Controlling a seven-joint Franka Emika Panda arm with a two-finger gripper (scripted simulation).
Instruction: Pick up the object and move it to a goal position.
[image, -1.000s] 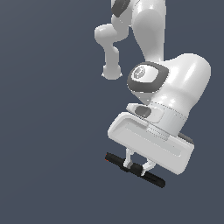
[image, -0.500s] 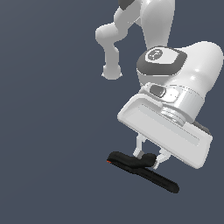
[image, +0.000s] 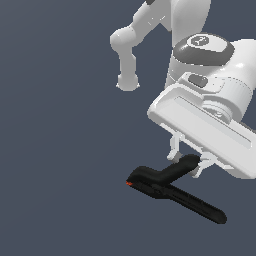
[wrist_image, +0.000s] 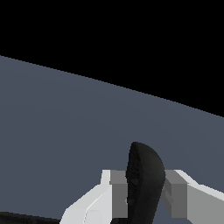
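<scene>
The black spring clamp (image: 172, 187) hangs in the air in the exterior view, its two long handles spread and a small orange-red jaw tip (image: 129, 184) at its left end. My white gripper (image: 187, 162) is shut on the upper handle, with a white fingertip (image: 175, 148) on either side of it. In the wrist view the black handle (wrist_image: 144, 175) stands between the two grey pads (wrist_image: 118, 192) of my gripper (wrist_image: 146, 194), which press on it from both sides.
A plain dark grey-blue floor (image: 60, 150) fills the scene. The white arm's wrist and links (image: 200, 65) rise above the gripper at the exterior view's upper right.
The arm has swung with the clamp held, and the hand has tilted. The clamp has turned, so both handles and the jaw tip now show.
</scene>
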